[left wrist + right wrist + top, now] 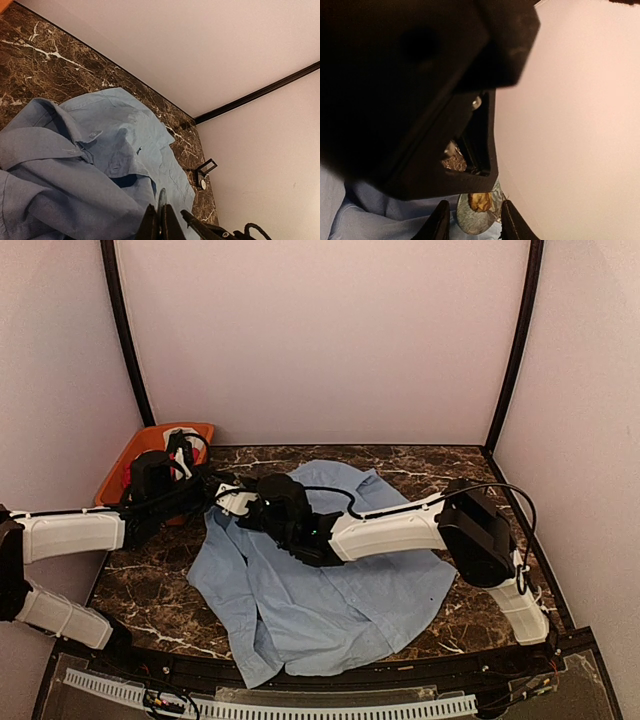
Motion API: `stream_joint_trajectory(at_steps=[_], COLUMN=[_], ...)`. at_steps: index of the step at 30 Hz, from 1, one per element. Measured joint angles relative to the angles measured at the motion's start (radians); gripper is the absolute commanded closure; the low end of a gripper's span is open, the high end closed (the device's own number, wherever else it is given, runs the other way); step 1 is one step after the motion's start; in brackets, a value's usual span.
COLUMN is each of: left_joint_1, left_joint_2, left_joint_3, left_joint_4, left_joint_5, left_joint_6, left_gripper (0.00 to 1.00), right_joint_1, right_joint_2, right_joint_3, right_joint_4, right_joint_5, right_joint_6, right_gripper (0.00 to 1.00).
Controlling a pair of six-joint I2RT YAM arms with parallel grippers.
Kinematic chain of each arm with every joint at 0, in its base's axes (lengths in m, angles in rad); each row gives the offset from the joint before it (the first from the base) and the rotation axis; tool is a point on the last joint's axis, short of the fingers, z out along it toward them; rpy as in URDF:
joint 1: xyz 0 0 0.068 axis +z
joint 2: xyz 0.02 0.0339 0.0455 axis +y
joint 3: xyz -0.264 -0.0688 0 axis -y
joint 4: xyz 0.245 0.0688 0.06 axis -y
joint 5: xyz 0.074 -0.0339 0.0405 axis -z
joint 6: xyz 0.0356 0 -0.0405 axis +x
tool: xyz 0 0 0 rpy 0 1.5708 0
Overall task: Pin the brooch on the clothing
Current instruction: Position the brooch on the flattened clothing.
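Note:
The clothing, a light blue collared shirt (330, 590), lies spread across the marble table (470, 465). Above its collar area both grippers meet. My left gripper (235, 502) is shut on the brooch (161, 207), a thin round disc seen edge-on between its fingers (148, 226). In the right wrist view the brooch (480, 215) shows a grey-green face with a gold centre, just under the left gripper's dark body (410, 90). My right gripper (474, 222) straddles the disc: one finger touches its rim, the other stands a sliver off. Shirt fabric (380, 220) lies below.
An orange bin (150, 445) holding red, black and white garments sits at the back left corner. A small black frame stand (204, 172) rests on the table by the right wall. The shirt's collar (45, 140) is rumpled and raised.

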Motion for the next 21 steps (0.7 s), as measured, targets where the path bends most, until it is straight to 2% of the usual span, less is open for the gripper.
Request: stream_joint_trajectory(at_steps=[4, 10, 21], left_joint_1=[0.000, 0.000, 0.000], left_joint_2=[-0.002, -0.018, -0.033], left_joint_3=[-0.007, -0.016, -0.016], left_joint_4=[0.007, 0.006, 0.001], left_joint_5=[-0.003, -0.021, -0.041], left_joint_6=[-0.012, -0.015, -0.016], left_gripper=[0.98, 0.98, 0.98], right_joint_1=[-0.002, -0.002, -0.003], right_joint_2=[0.016, 0.026, 0.026], right_joint_3=[0.017, 0.019, 0.019], right_joint_4=[0.030, 0.047, 0.050], right_joint_5=[0.007, 0.002, 0.003], right_joint_6=[-0.010, -0.012, -0.004], right_gripper=[0.71, 0.69, 0.72])
